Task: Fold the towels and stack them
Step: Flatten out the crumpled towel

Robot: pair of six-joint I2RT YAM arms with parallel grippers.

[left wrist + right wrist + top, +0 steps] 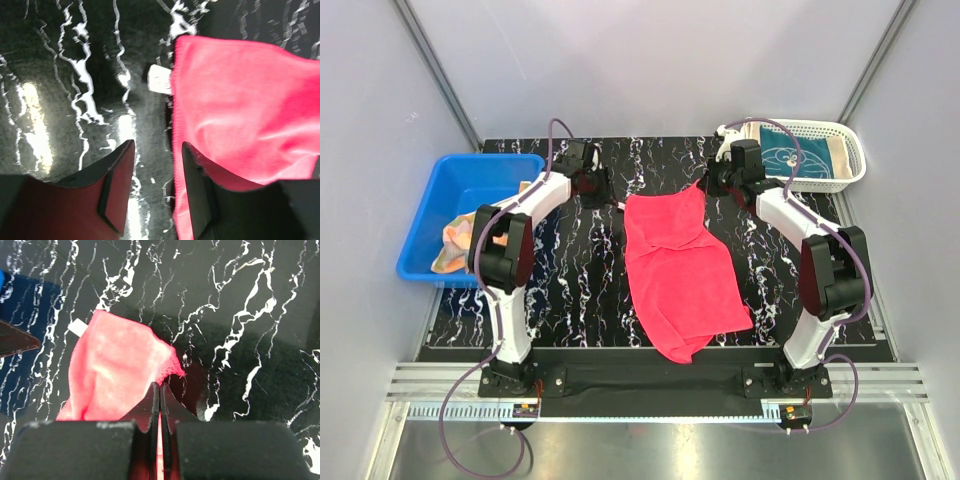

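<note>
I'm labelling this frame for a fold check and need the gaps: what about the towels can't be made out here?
- Top view: the left arm covers part of the orange towel in the blue bin.
- Top view: a cable crosses the teal towel in the white basket; its print is too small.
- Wrist views: the frame edges cut off most of the pink-red towel.

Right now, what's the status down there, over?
Left end effector open at edge of red towel. Right end effector shut on its far corner. Towel spread on the table. Nothing in the way.
</note>
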